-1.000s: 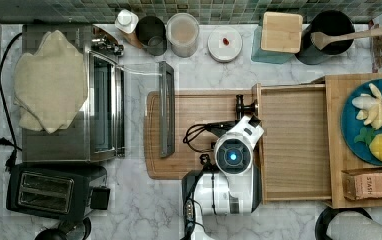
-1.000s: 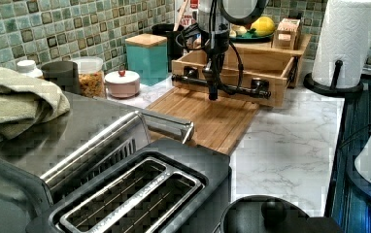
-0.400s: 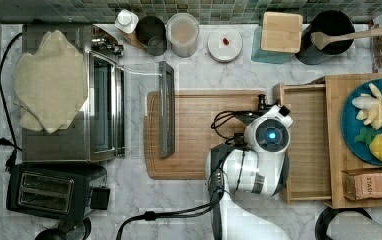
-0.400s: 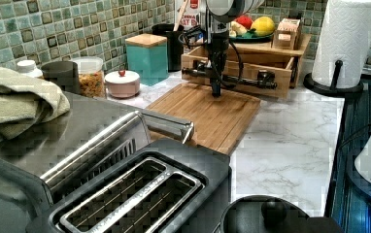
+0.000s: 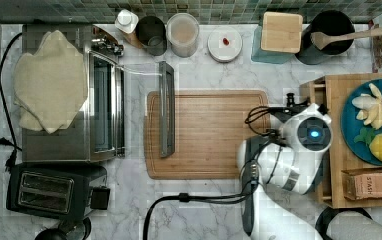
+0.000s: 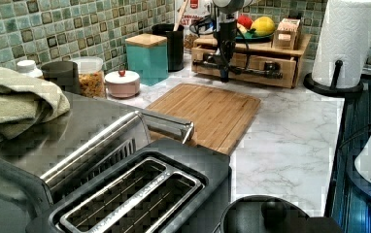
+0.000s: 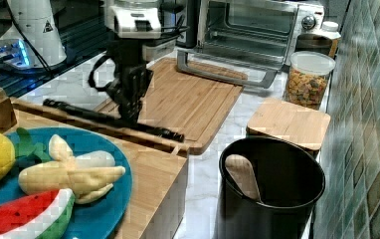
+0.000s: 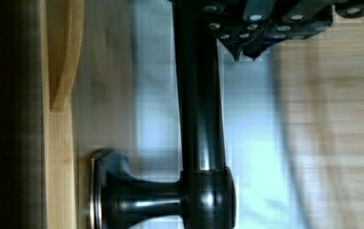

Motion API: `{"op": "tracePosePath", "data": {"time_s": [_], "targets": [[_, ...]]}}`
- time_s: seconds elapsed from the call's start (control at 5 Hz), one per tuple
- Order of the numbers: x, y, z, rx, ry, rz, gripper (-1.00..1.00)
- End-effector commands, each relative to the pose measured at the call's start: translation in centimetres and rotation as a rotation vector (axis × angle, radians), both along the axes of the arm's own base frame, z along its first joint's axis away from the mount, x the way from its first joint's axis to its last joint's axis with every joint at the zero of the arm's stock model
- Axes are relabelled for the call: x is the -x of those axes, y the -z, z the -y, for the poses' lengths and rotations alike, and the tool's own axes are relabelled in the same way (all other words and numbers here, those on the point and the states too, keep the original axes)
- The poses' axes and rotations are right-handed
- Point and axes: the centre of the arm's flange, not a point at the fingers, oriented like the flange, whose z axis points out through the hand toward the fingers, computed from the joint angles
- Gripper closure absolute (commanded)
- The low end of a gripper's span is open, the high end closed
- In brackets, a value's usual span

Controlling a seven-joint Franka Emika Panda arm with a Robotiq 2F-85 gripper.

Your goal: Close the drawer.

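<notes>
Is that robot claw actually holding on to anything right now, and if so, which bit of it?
No, it isn't holding anything. The gripper is down at the drawer, right at its dark bar handle, but its fingers are closed with nothing between them.

The arm reaches straight down at the left view's upper middle, its gripper (image 6: 226,73) pointing downward, fingers close together.
</notes>
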Motion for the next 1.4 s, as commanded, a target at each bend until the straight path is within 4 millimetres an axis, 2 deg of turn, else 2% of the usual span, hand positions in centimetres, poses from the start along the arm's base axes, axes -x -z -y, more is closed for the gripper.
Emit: {"op": "tracePosePath", "data": {"time_s": [0.2,0.4,1.4], "targets": [[0.8,-9.0,19.5,0.247,0.117,0.124,1.0],[1.1,-10.4,17.8,0.202,0.147,0.055,1.0],[1.1,-10.4,17.8,0.202,0.147,0.055,1.0]]}}
